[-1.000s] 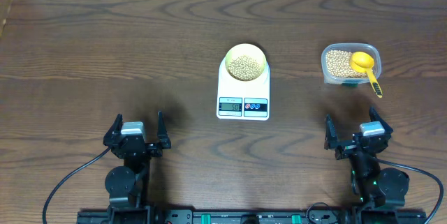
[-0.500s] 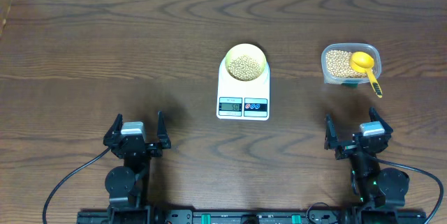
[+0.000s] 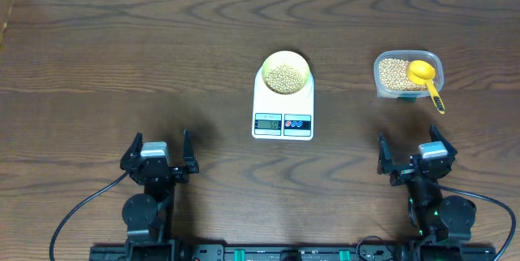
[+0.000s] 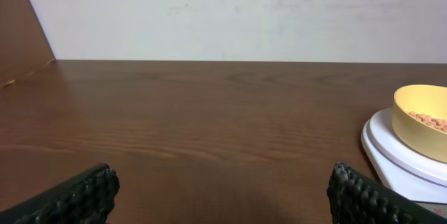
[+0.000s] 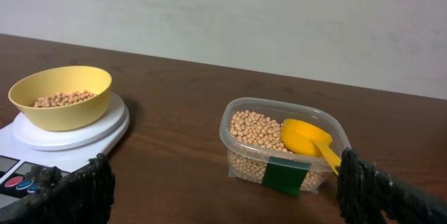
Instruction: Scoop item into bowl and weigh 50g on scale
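Note:
The pale yellow bowl point(image 3: 284, 72) stands on the white scale point(image 3: 268, 106) at the table's middle, holding tan beans point(image 3: 283, 78). The bowl point(image 5: 61, 96) and scale point(image 5: 70, 135) show at the left in the right wrist view, and at the right edge in the left wrist view point(image 4: 420, 121). More beans point(image 3: 392, 74) fill the clear tub point(image 3: 385, 84) at the right, with the yellow scoop point(image 3: 425, 78) resting in it. My left gripper point(image 3: 157, 156) and right gripper point(image 3: 415, 157) are open and empty near the front edge, well short of both.
The tub point(image 5: 251, 156) bears a green label point(image 5: 284, 176). The scale's display point(image 3: 269, 124) is lit; its digits are too small to read. A pale wall point(image 4: 237, 15) runs behind the table's far edge.

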